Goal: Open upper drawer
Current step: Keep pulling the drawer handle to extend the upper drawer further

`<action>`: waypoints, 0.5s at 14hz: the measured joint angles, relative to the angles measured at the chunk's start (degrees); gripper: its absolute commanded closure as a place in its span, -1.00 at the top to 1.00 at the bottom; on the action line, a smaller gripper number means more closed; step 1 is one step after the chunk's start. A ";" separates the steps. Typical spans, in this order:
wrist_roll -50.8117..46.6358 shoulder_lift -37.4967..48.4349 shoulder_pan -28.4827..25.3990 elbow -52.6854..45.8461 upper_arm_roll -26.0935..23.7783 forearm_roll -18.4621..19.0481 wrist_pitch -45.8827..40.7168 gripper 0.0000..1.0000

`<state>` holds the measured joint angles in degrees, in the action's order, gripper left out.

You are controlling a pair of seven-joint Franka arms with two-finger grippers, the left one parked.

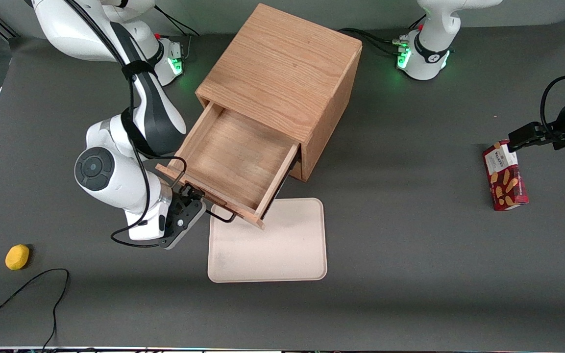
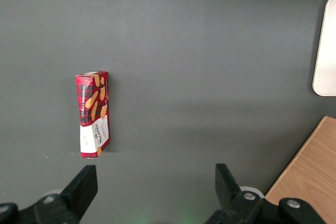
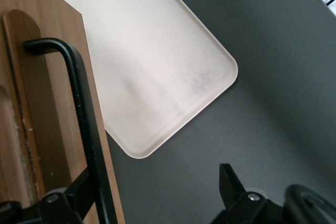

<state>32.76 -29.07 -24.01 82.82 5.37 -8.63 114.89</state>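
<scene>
Upper drawer [image 1: 235,157] pulled well out over the tray [image 1: 267,241]; gripper [image 1: 203,205] spread around its handle [image 3: 86,124] without pinching; further pulling risks unseating the drawer.

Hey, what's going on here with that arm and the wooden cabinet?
The working arm is opening the upper drawer of the oak cabinet. The drawer is already pulled well out and looks empty. The gripper sits at the drawer's black bar handle, jaws open, with the bar just inside one of them rather than clamped. A cream tray lies on the table below the drawer front.
</scene>
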 measured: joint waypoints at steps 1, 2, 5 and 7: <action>0.00 -0.14 0.01 -0.39 0.02 0.00 -0.13 1.00; 0.00 -0.39 0.01 -1.05 0.03 0.00 -0.51 1.00; 0.00 -1.44 0.01 -3.29 0.03 0.00 -1.81 1.00; 0.00 -1.68 0.01 -3.62 0.03 0.00 -1.95 1.00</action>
<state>32.76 -30.75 -24.00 79.20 5.39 -8.64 112.94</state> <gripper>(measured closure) 0.000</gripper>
